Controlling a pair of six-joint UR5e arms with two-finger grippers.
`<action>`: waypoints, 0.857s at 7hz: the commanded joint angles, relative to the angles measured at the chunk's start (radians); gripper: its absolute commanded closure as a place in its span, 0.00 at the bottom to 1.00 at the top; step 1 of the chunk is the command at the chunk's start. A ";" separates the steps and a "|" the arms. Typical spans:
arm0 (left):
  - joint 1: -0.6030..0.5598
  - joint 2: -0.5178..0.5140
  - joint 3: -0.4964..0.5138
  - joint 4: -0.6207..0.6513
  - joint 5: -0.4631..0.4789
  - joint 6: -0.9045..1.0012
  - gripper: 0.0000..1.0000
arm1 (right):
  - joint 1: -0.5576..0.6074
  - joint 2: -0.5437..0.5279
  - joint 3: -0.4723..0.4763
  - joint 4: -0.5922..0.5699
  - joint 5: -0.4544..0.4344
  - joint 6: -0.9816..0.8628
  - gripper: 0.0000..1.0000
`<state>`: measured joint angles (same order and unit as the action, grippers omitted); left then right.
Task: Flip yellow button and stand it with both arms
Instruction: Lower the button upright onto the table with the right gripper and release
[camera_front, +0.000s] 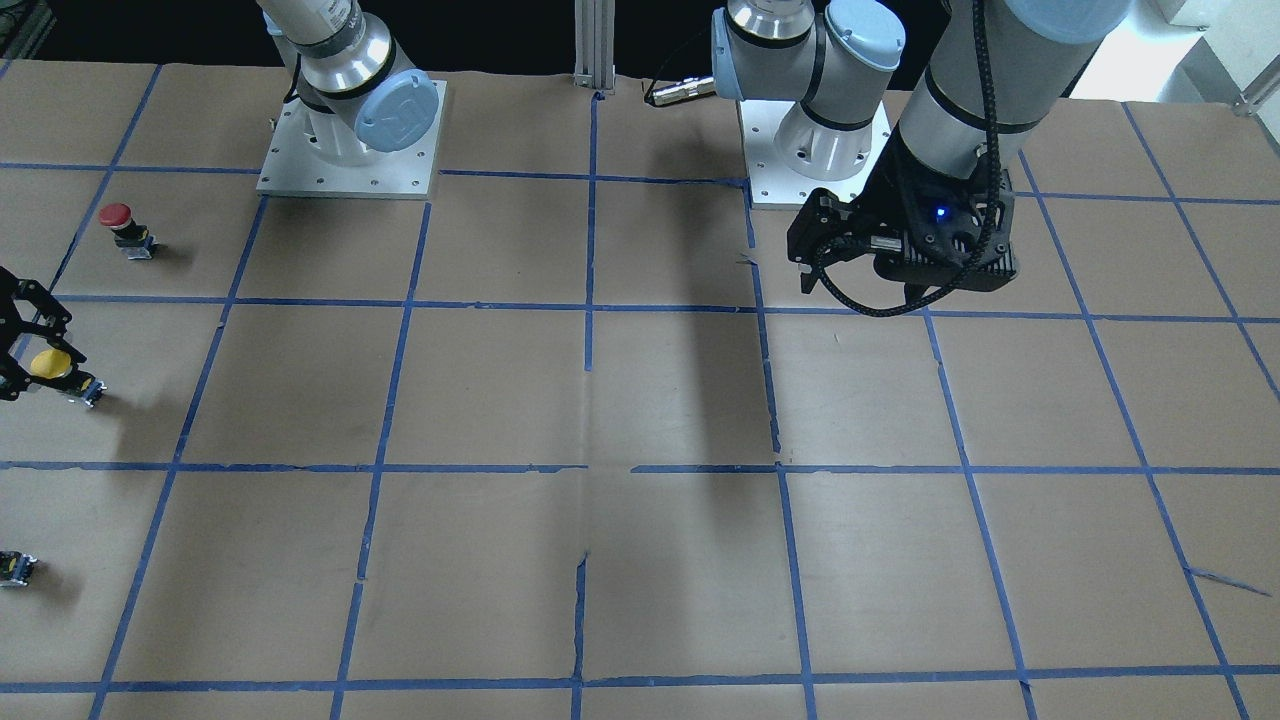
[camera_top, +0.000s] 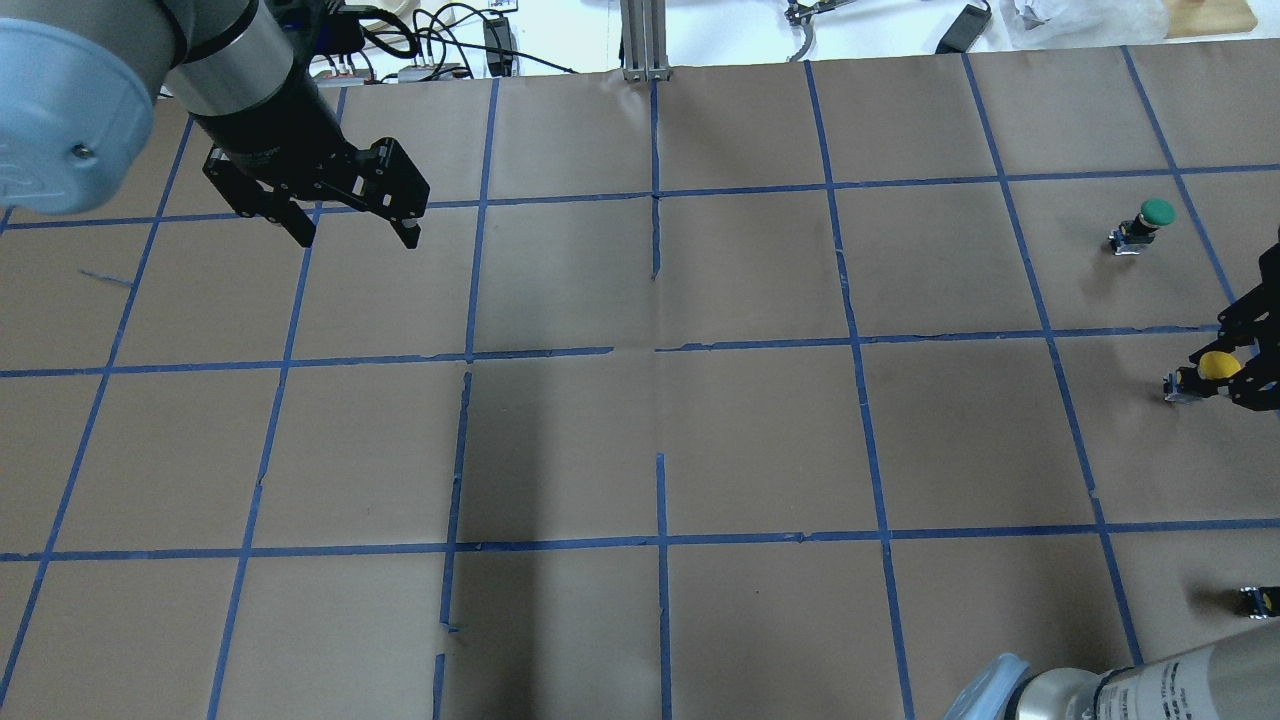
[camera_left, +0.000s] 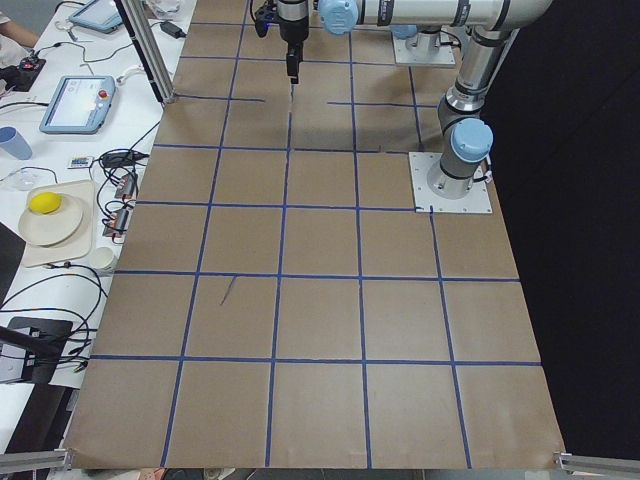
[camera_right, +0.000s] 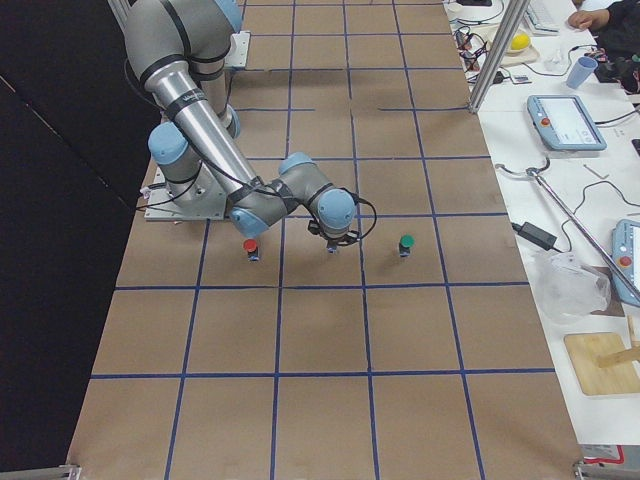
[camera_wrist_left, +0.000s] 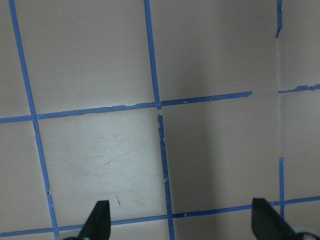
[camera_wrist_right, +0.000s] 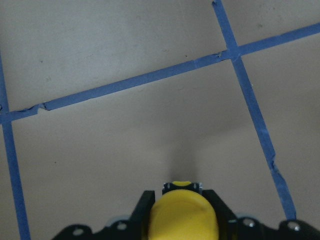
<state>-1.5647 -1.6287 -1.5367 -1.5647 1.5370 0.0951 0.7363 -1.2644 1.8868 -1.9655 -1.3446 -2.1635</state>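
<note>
Right gripper (camera_wrist_right: 179, 197): you will find it at the table's far right edge, low over the paper; its jaws are closed on the cap of the yellow button (camera_top: 1217, 365); in the wrist view one black finger (camera_wrist_right: 144, 206) presses each side of the cap.

Yellow button: held by the cap between those jaws; it sits upright, with the grey base pointing down; the base is close to the paper, but you cannot tell from these views whether it touches.

Left gripper (camera_top: 355, 237): hanging above the table on the robot's left, well apart from the button; jaws spread wide with nothing between them; its own camera shows both fingertips (camera_wrist_left: 98, 221) over bare paper and tape.

Table (camera_front: 640, 400): covered in brown paper, marked off into squares with blue tape.

Red button (camera_front: 118, 222): standing on its base in the square next to the yellow one, on the side nearer the robot; nothing touches it.

Green button (camera_top: 1150, 218): standing in the next square on the other side, farther from the robot; also free.

Small dark part (camera_front: 15, 568): only the base of the red or green button, cut off by the picture's edge; too small for you to read any detail.
</note>
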 joint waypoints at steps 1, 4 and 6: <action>0.000 0.001 0.001 0.000 0.000 0.000 0.00 | -0.002 0.032 -0.008 -0.001 -0.004 0.001 0.58; 0.003 0.001 0.009 0.008 0.000 -0.002 0.00 | 0.000 0.023 -0.008 0.001 -0.013 0.008 0.10; 0.005 0.001 0.009 0.008 0.000 0.000 0.00 | 0.000 -0.015 -0.006 0.002 -0.013 0.039 0.07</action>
<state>-1.5611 -1.6277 -1.5281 -1.5572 1.5371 0.0947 0.7362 -1.2538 1.8796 -1.9646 -1.3568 -2.1460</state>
